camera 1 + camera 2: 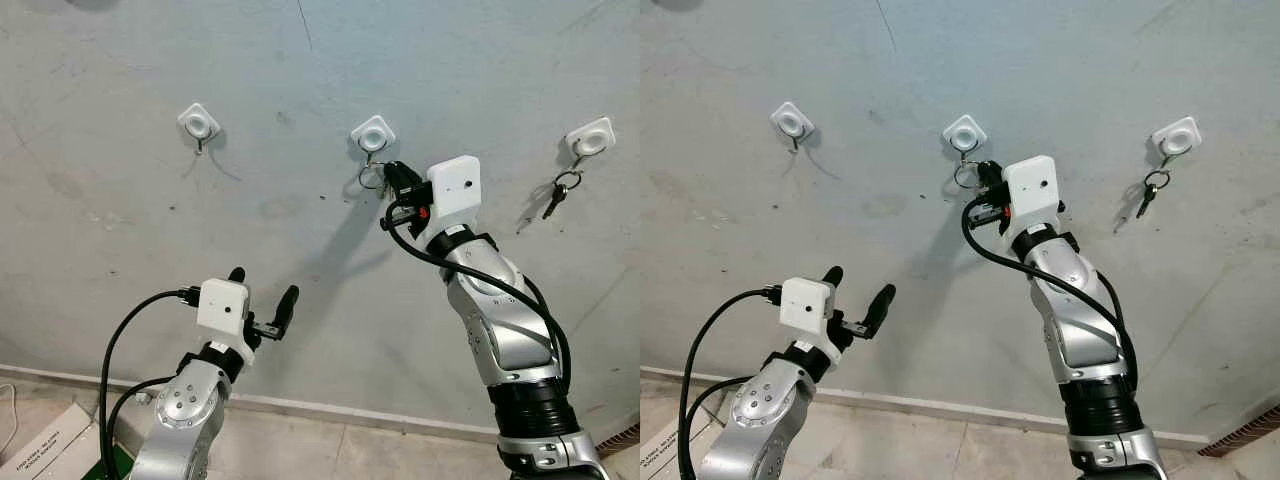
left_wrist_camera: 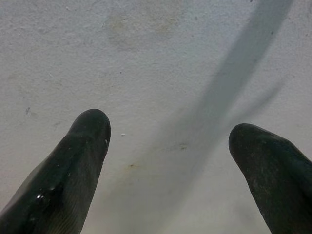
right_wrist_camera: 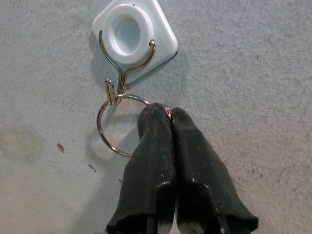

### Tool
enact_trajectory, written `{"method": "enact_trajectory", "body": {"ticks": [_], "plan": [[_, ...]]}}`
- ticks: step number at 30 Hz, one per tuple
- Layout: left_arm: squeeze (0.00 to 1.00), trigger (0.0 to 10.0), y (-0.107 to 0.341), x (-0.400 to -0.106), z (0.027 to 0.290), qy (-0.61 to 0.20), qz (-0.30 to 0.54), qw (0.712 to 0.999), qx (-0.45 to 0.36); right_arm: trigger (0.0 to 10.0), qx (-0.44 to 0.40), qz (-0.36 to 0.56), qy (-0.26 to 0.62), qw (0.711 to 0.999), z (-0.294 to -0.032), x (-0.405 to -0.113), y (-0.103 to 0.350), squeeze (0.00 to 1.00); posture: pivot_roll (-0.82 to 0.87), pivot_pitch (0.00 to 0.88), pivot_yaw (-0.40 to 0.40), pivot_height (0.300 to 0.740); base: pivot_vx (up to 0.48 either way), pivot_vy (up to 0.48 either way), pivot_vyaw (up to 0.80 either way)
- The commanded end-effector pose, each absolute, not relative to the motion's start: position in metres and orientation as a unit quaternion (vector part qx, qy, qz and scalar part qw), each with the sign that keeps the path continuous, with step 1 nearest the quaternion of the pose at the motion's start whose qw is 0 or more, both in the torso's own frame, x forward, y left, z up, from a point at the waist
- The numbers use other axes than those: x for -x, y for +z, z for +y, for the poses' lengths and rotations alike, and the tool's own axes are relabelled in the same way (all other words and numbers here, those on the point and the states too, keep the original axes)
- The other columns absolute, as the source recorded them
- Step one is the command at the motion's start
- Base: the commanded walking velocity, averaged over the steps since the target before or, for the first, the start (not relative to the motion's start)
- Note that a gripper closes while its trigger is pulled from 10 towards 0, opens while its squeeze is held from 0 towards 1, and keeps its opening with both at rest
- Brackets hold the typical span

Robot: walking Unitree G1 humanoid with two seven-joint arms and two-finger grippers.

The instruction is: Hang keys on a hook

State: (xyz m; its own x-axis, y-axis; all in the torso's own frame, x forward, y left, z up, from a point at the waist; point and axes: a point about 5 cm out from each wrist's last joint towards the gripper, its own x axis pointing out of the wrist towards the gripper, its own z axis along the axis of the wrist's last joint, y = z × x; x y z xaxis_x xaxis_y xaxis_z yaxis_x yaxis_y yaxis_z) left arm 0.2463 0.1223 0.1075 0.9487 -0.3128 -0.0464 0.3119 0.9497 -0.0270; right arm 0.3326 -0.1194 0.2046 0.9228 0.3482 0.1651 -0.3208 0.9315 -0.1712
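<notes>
The right tool was closed on the key ring, which sat looped over the middle hook. Light, stiff, slippery metal, best pinched at its rim. The left tool was open.

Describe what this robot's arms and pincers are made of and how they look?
Both arms are jointed silver metal tubes with black collars. Each wrist carries a white boxy camera housing, fed by looping black cables. The left gripper and right gripper each have two long, rounded, black rubbery fingers. A small red part shows beside the right housing.
</notes>
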Motion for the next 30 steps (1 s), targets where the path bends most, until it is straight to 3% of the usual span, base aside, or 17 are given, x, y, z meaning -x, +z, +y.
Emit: {"method": "enact_trajectory", "body": {"ticks": [1,4,5,6,7,30], "plan": [[0.00,10.0,0.105,-0.246,0.124,-0.157,0.030,0.987,0.005,10.0,0.082,-0.061,0.155,0.983,-0.126,-0.334,0.190,0.00,-0.01,0.000,0.054,0.740,0.000,0.000,0.00],[0.00,10.0,0.105,-0.246,0.124,-0.157,0.029,0.987,0.005,10.0,0.080,-0.062,0.160,0.982,-0.124,-0.333,0.189,0.00,-0.01,0.000,0.054,0.740,0.000,0.000,0.00],[0.00,10.0,0.105,-0.246,0.123,-0.157,0.029,0.987,0.005,10.0,0.076,-0.062,0.164,0.982,-0.123,-0.333,0.189,0.72,-0.01,0.000,0.054,0.740,0.000,0.000,0.00],[0.00,10.0,0.105,-0.246,0.123,-0.157,0.029,0.987,0.005,10.0,0.076,-0.062,0.164,0.982,-0.123,-0.333,0.189,0.72,-0.01,0.000,0.054,0.740,0.000,0.000,0.00],[0.00,10.0,0.105,-0.247,0.123,-0.158,0.028,0.987,0.005,10.0,0.067,-0.063,0.173,0.981,-0.121,-0.332,0.189,1.00,-0.01,0.000,0.054,0.740,0.000,0.000,0.00],[0.00,10.0,0.106,-0.248,0.124,-0.163,0.025,0.986,0.002,10.0,0.089,-0.089,0.176,0.976,-0.122,-0.318,0.185,1.00,0.01,0.000,0.062,0.740,0.000,0.000,0.00]]}}
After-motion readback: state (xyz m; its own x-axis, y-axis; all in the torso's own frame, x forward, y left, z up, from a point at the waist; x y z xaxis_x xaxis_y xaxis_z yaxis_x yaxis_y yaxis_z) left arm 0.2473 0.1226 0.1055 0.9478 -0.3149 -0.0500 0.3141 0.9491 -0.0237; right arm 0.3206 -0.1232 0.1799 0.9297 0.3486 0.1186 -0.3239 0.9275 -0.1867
